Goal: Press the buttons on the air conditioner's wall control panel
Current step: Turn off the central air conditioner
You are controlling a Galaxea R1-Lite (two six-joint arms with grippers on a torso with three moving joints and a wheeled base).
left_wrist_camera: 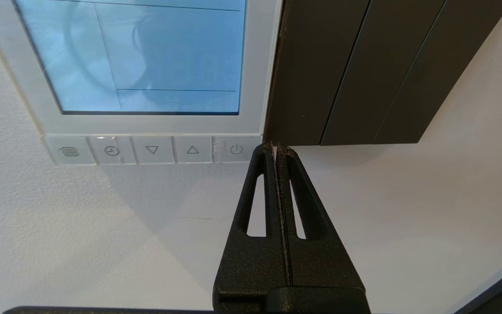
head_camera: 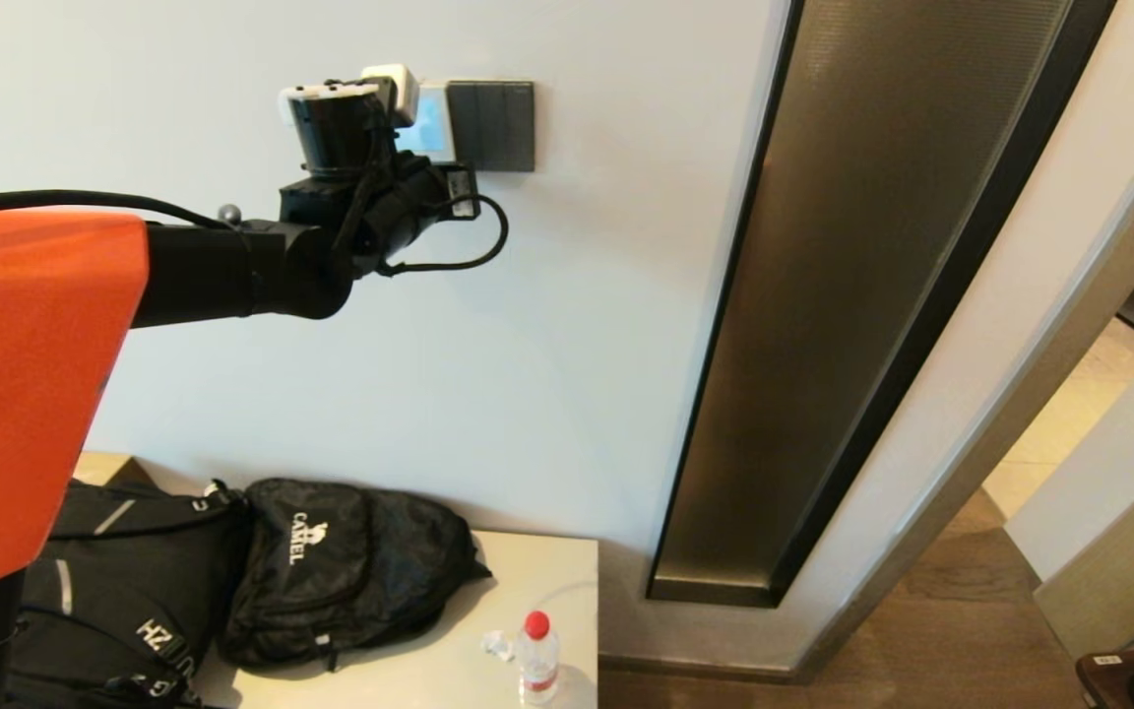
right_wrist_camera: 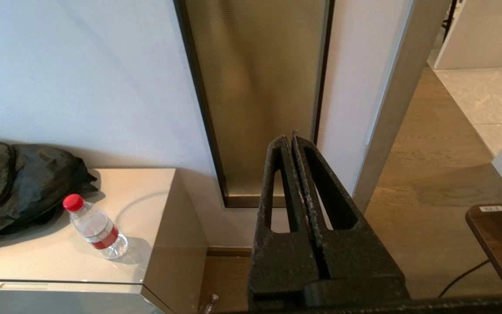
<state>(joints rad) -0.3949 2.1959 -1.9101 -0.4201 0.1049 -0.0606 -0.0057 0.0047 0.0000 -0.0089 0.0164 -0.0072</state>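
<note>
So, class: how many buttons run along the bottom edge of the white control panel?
5, in one row below the screen: menu, clock, down arrow, up arrow, power beside the left gripper. None seems hidden.

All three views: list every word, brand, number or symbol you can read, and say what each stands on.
"CAMEL": white print on the right backpack.
"HZ": start of white lettering on the left backpack; the rest is unreadable.
Buttons under the panel screen, symbols only: lines, clock, down triangle, up triangle, power sign beside the shut left gripper.
Screen: no digits legible.
Bottle label: no text legible.
White tag on the brown table: too small.
</note>
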